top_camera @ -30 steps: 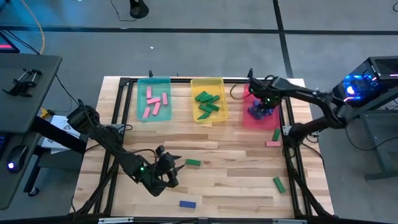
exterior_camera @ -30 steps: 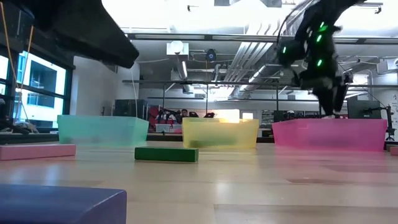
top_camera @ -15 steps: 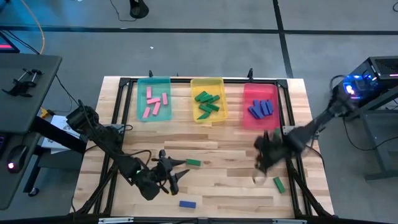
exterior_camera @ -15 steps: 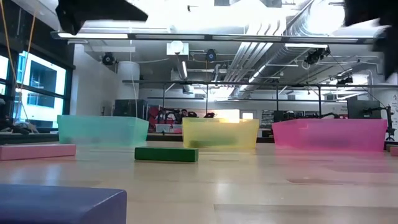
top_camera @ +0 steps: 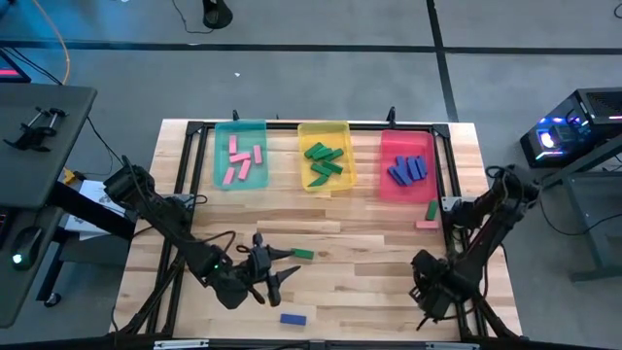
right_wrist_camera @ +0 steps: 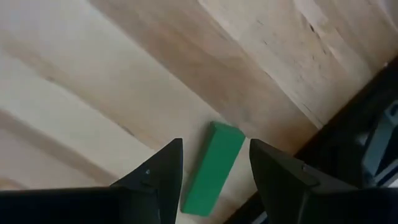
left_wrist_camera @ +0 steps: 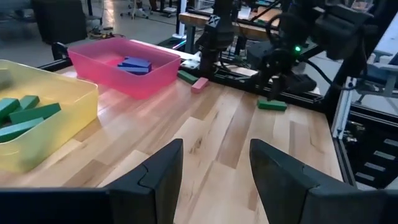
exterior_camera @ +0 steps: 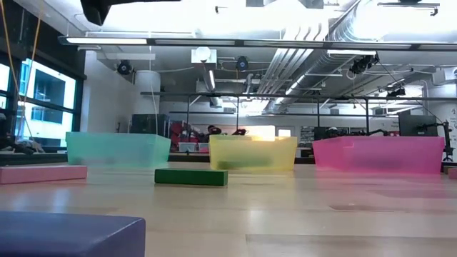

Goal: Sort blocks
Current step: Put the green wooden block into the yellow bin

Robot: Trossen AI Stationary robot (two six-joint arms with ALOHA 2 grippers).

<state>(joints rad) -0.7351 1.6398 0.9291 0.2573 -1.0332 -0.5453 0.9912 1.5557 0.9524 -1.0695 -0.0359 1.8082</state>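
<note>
since a second ago the right gripper has swung from the red tray to the table's near right corner, where it hovers with its fingers parted astride a green block, not gripping it. left gripper hangs open and empty beside another green block. sorted blocks lie in the teal tray, yellow tray and red tray.

Hidden under the right gripper from above: green block. Cut off near-left, low: blue block.
</note>
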